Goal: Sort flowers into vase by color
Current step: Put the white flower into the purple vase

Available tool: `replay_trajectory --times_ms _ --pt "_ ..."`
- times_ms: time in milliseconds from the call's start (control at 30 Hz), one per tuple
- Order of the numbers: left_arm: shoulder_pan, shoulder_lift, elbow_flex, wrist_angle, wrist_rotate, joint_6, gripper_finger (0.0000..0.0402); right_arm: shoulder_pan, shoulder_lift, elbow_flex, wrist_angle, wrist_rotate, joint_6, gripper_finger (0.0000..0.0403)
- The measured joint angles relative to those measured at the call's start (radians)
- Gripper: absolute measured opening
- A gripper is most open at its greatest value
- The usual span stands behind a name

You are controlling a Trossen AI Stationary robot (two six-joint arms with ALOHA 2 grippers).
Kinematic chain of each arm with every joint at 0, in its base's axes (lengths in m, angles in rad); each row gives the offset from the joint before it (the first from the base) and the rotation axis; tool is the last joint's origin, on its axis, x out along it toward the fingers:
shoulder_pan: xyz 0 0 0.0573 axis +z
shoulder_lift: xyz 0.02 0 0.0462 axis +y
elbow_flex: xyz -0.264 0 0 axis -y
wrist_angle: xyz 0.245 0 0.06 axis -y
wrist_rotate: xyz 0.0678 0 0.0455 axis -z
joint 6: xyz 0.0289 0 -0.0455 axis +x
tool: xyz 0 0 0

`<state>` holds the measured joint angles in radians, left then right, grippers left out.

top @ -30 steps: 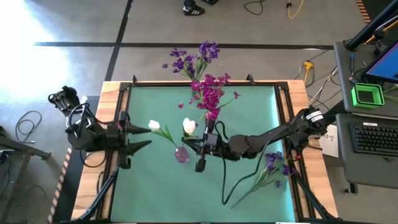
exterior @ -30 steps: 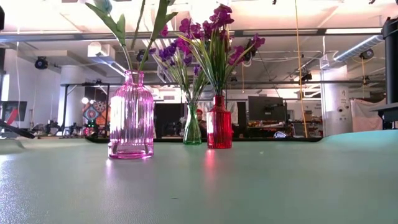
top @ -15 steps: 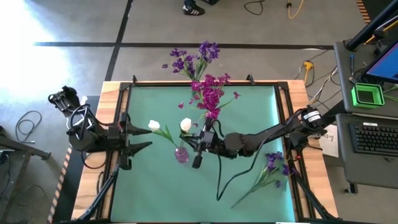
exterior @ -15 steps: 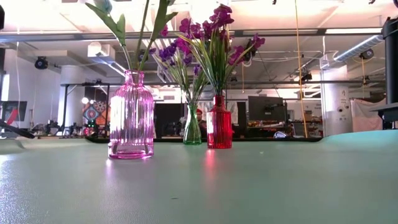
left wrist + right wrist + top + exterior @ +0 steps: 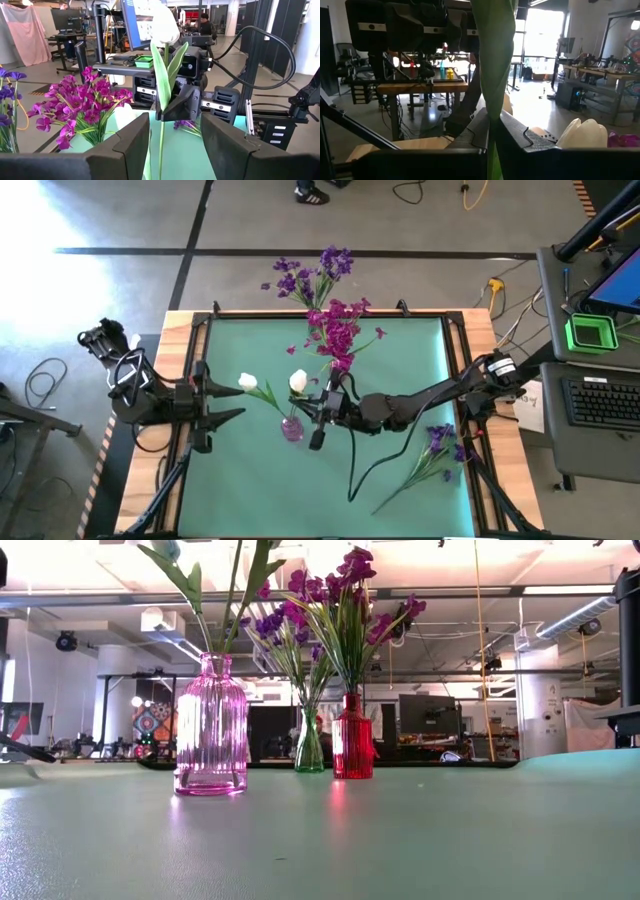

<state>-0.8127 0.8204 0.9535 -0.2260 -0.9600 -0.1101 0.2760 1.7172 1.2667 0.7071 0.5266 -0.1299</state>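
floor [image 5: 120, 220]: grey concrete | desk [image 5: 590, 360]: keyboard [image 5: 605, 402], green bin [image 5: 590, 333]

Pink ribbed vase [image 5: 211, 726], red vase [image 5: 352, 736], green vase [image 5: 309, 743], teal table [image 5: 400, 830].

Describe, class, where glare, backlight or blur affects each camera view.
High view: sunlight washes out the floor at upper left. Low view: bright ceiling backlights the pink vase, whose tint spills onto the table. Right wrist view: the close green leaf is blurred; the window glares.
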Motion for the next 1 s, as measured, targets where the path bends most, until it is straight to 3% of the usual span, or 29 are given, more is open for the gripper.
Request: replay_trajectory --times_ms 1000 --pt "0.0 0.0 0.0 0.0 0.0 -0.004 0.0166 -0.009 0.0 -0.001 -0.067 0.0 0.069 0.0013"
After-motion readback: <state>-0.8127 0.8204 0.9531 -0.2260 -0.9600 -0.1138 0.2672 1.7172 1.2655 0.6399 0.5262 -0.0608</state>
